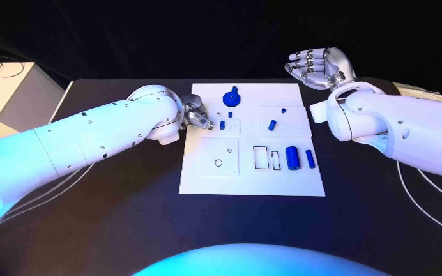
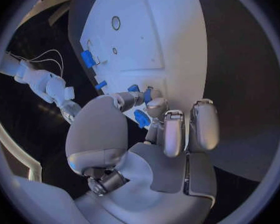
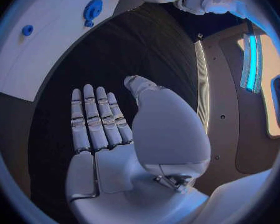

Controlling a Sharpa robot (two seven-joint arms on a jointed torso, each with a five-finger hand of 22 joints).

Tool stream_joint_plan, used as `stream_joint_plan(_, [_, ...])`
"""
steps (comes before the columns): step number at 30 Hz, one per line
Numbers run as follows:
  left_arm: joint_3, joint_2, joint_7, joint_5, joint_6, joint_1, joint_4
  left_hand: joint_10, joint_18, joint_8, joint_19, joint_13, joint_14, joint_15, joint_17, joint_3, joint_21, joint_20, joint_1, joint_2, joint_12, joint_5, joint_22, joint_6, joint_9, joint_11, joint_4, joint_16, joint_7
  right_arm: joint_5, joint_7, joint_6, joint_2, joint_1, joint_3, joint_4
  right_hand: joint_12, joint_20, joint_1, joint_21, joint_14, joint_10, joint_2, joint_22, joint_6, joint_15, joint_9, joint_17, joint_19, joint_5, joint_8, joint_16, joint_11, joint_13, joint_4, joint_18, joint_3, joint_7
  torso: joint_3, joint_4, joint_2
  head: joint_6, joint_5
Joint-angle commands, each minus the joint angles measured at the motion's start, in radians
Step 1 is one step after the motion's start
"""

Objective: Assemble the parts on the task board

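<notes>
Your left hand (image 1: 195, 115) pinches a blue part (image 2: 142, 118) over the task board (image 1: 250, 180); your right hand (image 1: 318, 66) hangs spread, holding nothing (off the board, above the desk (image 1: 110, 225)).

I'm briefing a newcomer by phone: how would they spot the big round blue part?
Find the white task board mid-table, then look at its far edge. The round blue part stands there, between the two hands; it is a wide disc with a knob, unlike the slim blue pegs nearer the robot.

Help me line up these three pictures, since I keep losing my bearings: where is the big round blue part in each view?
Head view: the round blue part stands near the far edge of the task board, about midway across.
Left wrist view: I cannot make it out; the left hand covers that end of the board.
Right wrist view: it sits on the board, close to its edge.
Shared landmark: the white task board.
</notes>
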Motion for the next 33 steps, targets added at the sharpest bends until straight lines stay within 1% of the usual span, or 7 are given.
stream_joint_plan(1, [-0.006, 0.002, -0.011, 0.012, 0.044, -0.008, -0.001, 0.005, -0.008, -0.005, 0.001, -0.002, 0.101, -0.002, 0.254, 0.190, 0.004, 0.000, -0.002, 0.008, 0.000, 0.001, -0.002, 0.005, 0.001, -0.001, -0.192, 0.006, -0.001, -0.004, 0.014, 0.013, 0.000, 0.000, 0.000, 0.002, -0.004, 0.000, -0.003, 0.000, 0.004, 0.006, 0.006, -0.002, 0.008, -0.001, -0.001, -0.002, -0.003, 0.005, -0.004, -0.004, 0.002, -0.001, -0.002, 0.005, 0.002, 0.038, 0.0001, -0.0003, 0.000, 0.000, 0.001])
stream_joint_plan(10, [-0.007, 0.001, -0.011, 0.011, 0.049, -0.008, -0.002, 0.003, -0.007, -0.006, -0.003, -0.007, 0.100, -0.001, 0.252, 0.186, 0.002, 0.000, -0.009, 0.004, -0.003, -0.004, -0.005, 0.004, 0.001, 0.000, -0.194, 0.004, 0.001, -0.004, 0.013, 0.014, -0.001, 0.000, 0.000, 0.002, -0.005, 0.000, -0.003, 0.000, 0.005, 0.007, 0.006, -0.003, 0.008, -0.001, -0.002, -0.003, -0.003, 0.007, -0.005, -0.005, 0.002, -0.001, -0.002, 0.005, 0.003, 0.038, 0.0008, -0.0001, 0.000, -0.002, 0.000])
stream_joint_plan(12, [-0.008, 0.001, -0.011, 0.011, 0.050, -0.007, -0.003, 0.002, -0.006, -0.007, -0.005, -0.010, 0.100, 0.001, 0.249, 0.177, 0.000, 0.002, -0.020, -0.003, -0.005, -0.010, -0.007, 0.001, 0.001, 0.001, -0.192, 0.003, 0.001, -0.004, 0.013, 0.014, -0.001, 0.000, 0.000, 0.002, -0.005, 0.000, -0.003, 0.000, 0.005, 0.007, 0.006, -0.003, 0.008, -0.001, -0.002, -0.003, -0.003, 0.007, -0.005, -0.005, 0.002, -0.001, -0.002, 0.005, 0.003, 0.038, 0.0013, 0.0000, 0.000, -0.003, 0.000])
stream_joint_plan(18, [-0.009, 0.002, -0.011, 0.011, 0.047, -0.007, -0.007, -0.005, -0.005, -0.012, -0.011, -0.025, 0.098, -0.001, 0.243, 0.124, -0.005, 0.005, -0.056, -0.015, -0.012, -0.017, -0.012, -0.004, -0.002, -0.001, -0.166, -0.001, -0.005, -0.003, 0.013, 0.014, -0.001, 0.000, 0.000, 0.002, -0.005, 0.000, -0.003, 0.000, 0.005, 0.007, 0.006, -0.004, 0.008, -0.001, -0.002, -0.003, -0.005, 0.008, -0.005, -0.005, 0.002, -0.001, -0.002, 0.005, 0.003, 0.038, 0.0017, -0.0005, 0.000, -0.003, 0.000])
stream_joint_plan(26, [-0.010, 0.004, -0.011, 0.011, 0.045, -0.007, -0.010, -0.006, -0.005, -0.014, -0.011, -0.025, 0.098, -0.002, 0.243, 0.107, -0.006, 0.006, -0.067, -0.017, -0.012, -0.016, -0.013, -0.002, -0.005, -0.003, -0.154, -0.001, -0.007, -0.003, 0.012, 0.014, -0.002, 0.000, 0.000, 0.004, -0.006, 0.000, -0.003, -0.001, 0.005, 0.007, 0.006, -0.004, 0.008, -0.001, -0.002, -0.003, -0.006, 0.008, -0.005, -0.005, 0.002, -0.001, -0.002, 0.005, 0.003, 0.038, 0.0025, -0.0015, 0.000, -0.002, 0.001])
stream_joint_plan(28, [-0.010, 0.004, -0.011, 0.011, 0.044, -0.007, -0.011, -0.006, -0.005, -0.015, -0.012, -0.025, 0.097, -0.002, 0.243, 0.102, -0.007, 0.006, -0.070, -0.020, -0.012, -0.016, -0.013, -0.001, -0.006, -0.003, -0.151, -0.001, -0.007, -0.003, 0.012, 0.014, -0.002, 0.000, 0.000, 0.005, -0.006, 0.000, -0.003, -0.001, 0.005, 0.007, 0.006, -0.004, 0.008, -0.001, -0.002, -0.003, -0.006, 0.008, -0.005, -0.005, 0.002, -0.001, -0.002, 0.005, 0.003, 0.038, 0.0020, -0.0012, 0.000, -0.003, 0.001])
stream_joint_plan(33, [-0.011, 0.006, -0.011, 0.011, 0.041, -0.007, -0.014, -0.007, -0.005, -0.017, -0.012, -0.025, 0.097, -0.003, 0.242, 0.090, -0.008, 0.005, -0.078, -0.023, -0.011, -0.017, -0.014, 0.001, -0.009, -0.004, -0.142, -0.002, -0.008, -0.003, 0.012, 0.014, -0.002, 0.000, 0.000, 0.006, -0.006, 0.000, -0.003, -0.001, 0.005, 0.007, 0.006, -0.005, 0.008, -0.001, -0.002, -0.004, -0.008, 0.009, -0.005, -0.006, 0.002, -0.001, -0.002, 0.005, 0.003, 0.038, 0.0022, -0.0004, 0.000, -0.002, 0.001])
